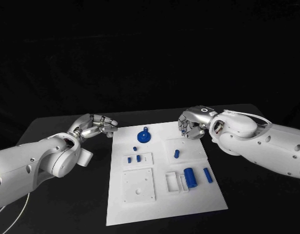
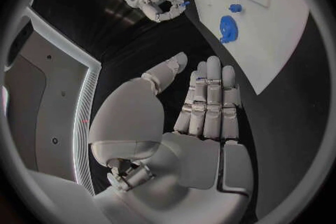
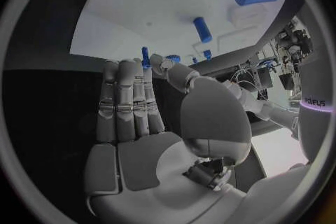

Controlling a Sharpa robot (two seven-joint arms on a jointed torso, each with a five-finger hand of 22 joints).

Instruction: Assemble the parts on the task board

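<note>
The left hand [image 1: 96, 126] hovers over bare black table [image 1: 59, 127] just beside the far left corner of the white task board [image 1: 192, 200], its fingers straight and together, holding nothing. On the board lie blue parts: a round disc [image 1: 143, 137] near the far edge, small pegs [image 1: 137, 158] in the middle, two cylinders [image 1: 190, 176] toward the right edge. The right hand [image 1: 193, 125] hangs over the far right corner, pinching a small blue part [image 2: 184, 3] at its fingertips.
</note>
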